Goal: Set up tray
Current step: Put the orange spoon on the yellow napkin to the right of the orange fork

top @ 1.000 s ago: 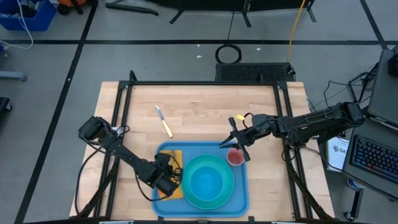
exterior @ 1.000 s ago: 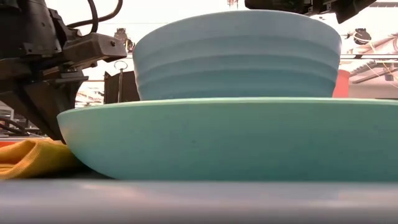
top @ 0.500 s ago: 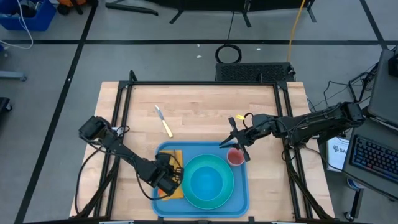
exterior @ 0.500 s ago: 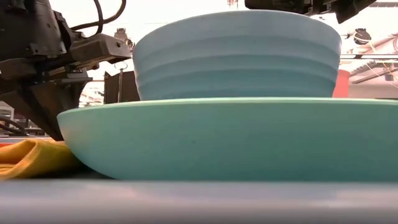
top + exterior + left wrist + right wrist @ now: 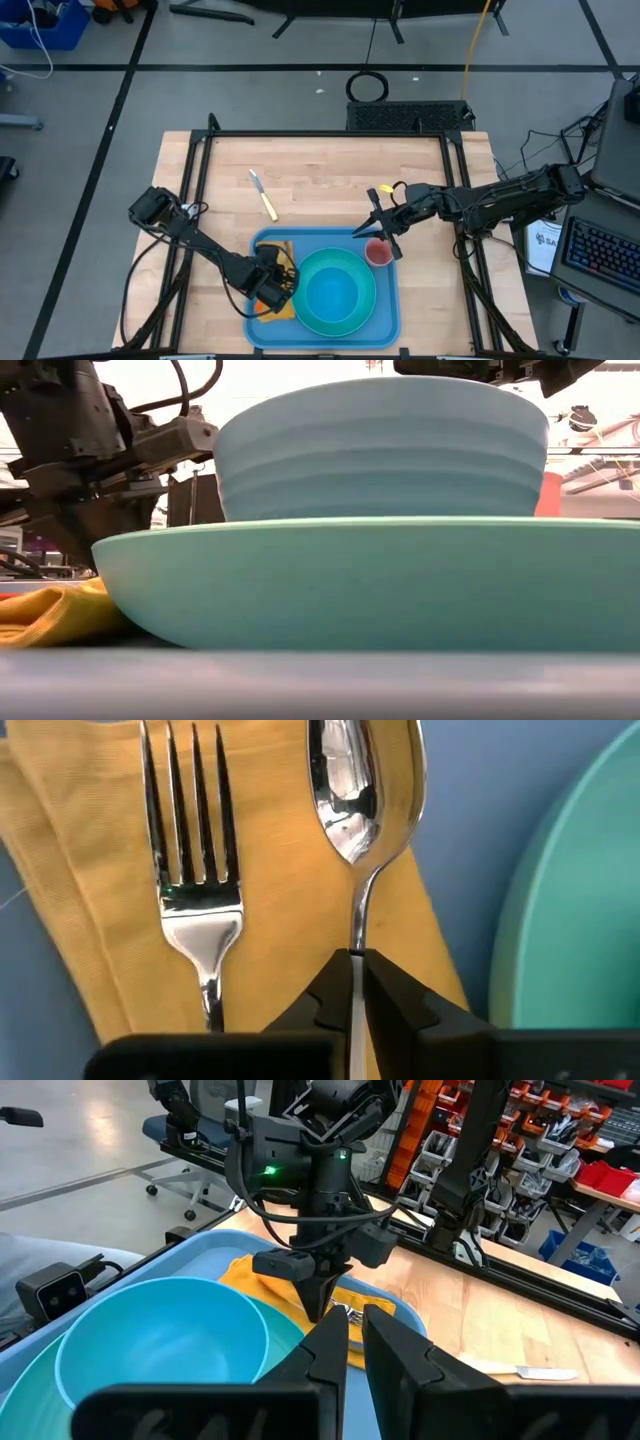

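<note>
The light-blue tray [image 5: 386, 322] lies at the table's near middle. On it are a turquoise plate [image 5: 310, 264] with a blue bowl [image 5: 335, 295] in it, a red cup [image 5: 379, 253] and a folded yellow napkin [image 5: 270, 920]. A fork [image 5: 195, 870] lies on the napkin with a spoon [image 5: 352, 790] beside it. My left gripper [image 5: 356, 960] is over the napkin [image 5: 278, 250], just left of the plate, shut on the spoon. My right gripper [image 5: 388, 240] hovers by the red cup, fingers nearly together, holding nothing. My left gripper pinches the spoon's thin handle [image 5: 358, 925] between its two fingertips, a short way below the spoon's bowl. The fingers come from above, pointing steeply down, as the right wrist view [image 5: 318, 1295] shows. The spoon's bowl is over the napkin; I cannot tell whether it rests there.
A knife with a yellow handle [image 5: 263, 194] lies on the bare wood beyond the tray's far left corner. Black frame rails [image 5: 200, 190] run along the table's left, right and far sides. The plate [image 5: 350, 580] and bowl [image 5: 380, 450] fill the low view.
My left gripper has moved a little toward the table's right, closer to the plate, staying over the napkin. My right arm has kept still.
</note>
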You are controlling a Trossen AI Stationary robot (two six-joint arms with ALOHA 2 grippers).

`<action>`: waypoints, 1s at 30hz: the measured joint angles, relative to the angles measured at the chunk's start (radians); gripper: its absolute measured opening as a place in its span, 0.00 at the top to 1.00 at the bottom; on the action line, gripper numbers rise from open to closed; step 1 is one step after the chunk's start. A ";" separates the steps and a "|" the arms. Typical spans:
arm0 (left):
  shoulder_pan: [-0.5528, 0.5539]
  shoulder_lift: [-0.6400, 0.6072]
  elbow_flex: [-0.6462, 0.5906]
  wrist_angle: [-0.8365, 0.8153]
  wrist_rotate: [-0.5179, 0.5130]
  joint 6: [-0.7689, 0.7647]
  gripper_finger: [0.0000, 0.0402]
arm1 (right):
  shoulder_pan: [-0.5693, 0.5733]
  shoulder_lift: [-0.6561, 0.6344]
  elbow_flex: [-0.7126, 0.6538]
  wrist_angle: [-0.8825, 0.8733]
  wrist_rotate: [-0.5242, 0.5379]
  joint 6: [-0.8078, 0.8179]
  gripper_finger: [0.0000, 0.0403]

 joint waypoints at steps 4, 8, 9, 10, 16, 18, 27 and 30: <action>0.000 0.000 0.000 0.031 -0.001 0.031 0.91 | 0.000 0.000 0.000 0.000 0.000 0.000 0.93; 0.000 0.000 0.000 0.031 -0.002 0.035 0.88 | 0.000 0.000 0.000 0.000 0.000 0.000 0.93; 0.000 0.000 0.000 0.030 -0.002 0.034 0.87 | 0.000 0.000 0.000 0.000 0.000 0.000 0.93; 0.000 0.000 0.000 0.031 -0.002 0.033 0.87 | 0.000 0.000 0.000 0.000 0.000 0.000 0.93; 0.002 0.000 0.000 0.032 -0.014 0.033 0.87 | 0.000 0.000 0.000 0.000 0.000 0.000 0.93; 0.006 0.000 0.000 0.029 -0.016 0.040 0.87 | 0.000 0.000 0.000 0.000 0.000 0.000 0.93; 0.039 -0.002 0.001 0.016 -0.023 0.102 0.87 | 0.000 0.000 0.000 0.000 0.000 -0.005 0.93; 0.046 -0.002 0.002 0.021 -0.025 0.110 0.87 | 0.000 0.000 0.000 0.000 0.000 -0.011 0.93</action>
